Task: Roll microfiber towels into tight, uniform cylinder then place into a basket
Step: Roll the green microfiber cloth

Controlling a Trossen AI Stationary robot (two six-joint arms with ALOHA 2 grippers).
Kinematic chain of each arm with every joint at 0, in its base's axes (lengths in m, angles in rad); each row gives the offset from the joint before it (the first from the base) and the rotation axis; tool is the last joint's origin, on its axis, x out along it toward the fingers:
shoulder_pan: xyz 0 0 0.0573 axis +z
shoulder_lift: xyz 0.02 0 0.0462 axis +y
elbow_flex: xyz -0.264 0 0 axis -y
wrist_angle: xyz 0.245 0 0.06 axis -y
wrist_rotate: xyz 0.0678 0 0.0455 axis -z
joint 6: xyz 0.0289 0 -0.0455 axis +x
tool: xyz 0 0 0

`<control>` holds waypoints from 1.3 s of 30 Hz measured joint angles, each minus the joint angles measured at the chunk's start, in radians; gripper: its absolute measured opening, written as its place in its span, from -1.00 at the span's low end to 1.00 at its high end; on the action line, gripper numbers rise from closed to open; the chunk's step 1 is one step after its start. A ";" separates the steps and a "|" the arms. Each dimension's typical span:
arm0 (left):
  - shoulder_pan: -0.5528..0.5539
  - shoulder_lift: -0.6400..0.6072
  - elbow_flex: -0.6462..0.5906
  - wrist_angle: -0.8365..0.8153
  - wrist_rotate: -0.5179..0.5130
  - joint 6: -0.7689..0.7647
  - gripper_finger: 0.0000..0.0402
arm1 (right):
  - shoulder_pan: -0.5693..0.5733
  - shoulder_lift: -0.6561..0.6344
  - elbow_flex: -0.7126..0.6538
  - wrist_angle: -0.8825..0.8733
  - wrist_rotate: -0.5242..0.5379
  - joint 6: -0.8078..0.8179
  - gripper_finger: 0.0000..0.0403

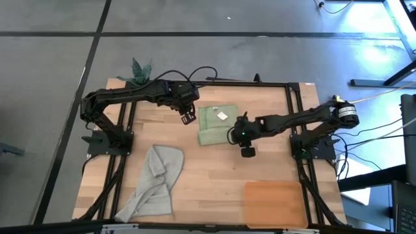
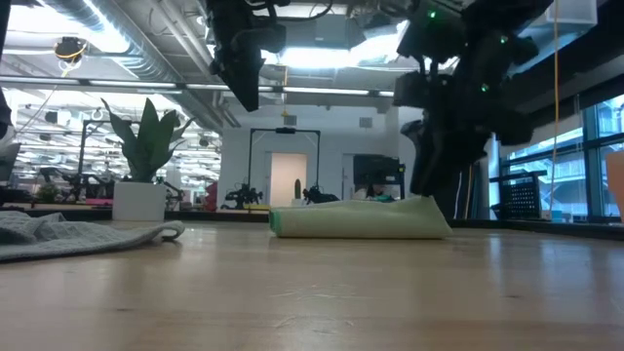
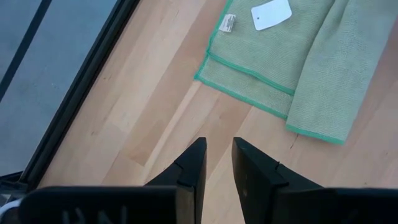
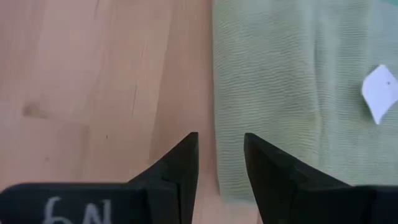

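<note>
Nearest, the basket (image 1: 274, 203) sits empty at the worktop's (image 1: 214, 175) near right; the grey towel (image 1: 153, 184) lies crumpled near left. Mid-worktop, the green towel (image 1: 217, 124) lies folded flat, white tag (image 1: 222, 116) up, unrolled. Right tool (image 1: 238, 135), fingers narrow and empty, hovers at its near right edge. Left tool (image 1: 188, 119), a slim gap, holds nothing, just left of the towel. Judgement: pinch the edge squarely at both ends, roll evenly, keep tension so the cylinder stays tight.
</note>
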 joint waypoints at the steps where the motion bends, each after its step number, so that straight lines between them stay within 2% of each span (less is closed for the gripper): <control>1: 0.000 0.000 0.000 0.000 0.000 0.000 -0.67 | 0.000 0.007 0.000 0.002 0.005 -0.006 -0.35; 9: 0.000 0.000 0.000 0.003 0.000 0.000 -0.67 | -0.002 0.110 0.000 0.072 0.007 -0.052 -0.35; 15: 0.000 0.000 0.000 0.003 0.000 0.000 -0.67 | -0.003 0.161 0.000 0.100 0.129 -0.027 -0.35; 27: 0.000 0.000 0.000 0.003 0.000 0.000 -0.67 | -0.002 0.164 0.000 0.104 0.132 -0.021 -0.35; 39: 0.000 0.000 0.000 0.003 0.000 0.000 -0.67 | -0.001 0.229 0.005 0.110 0.158 0.012 -0.40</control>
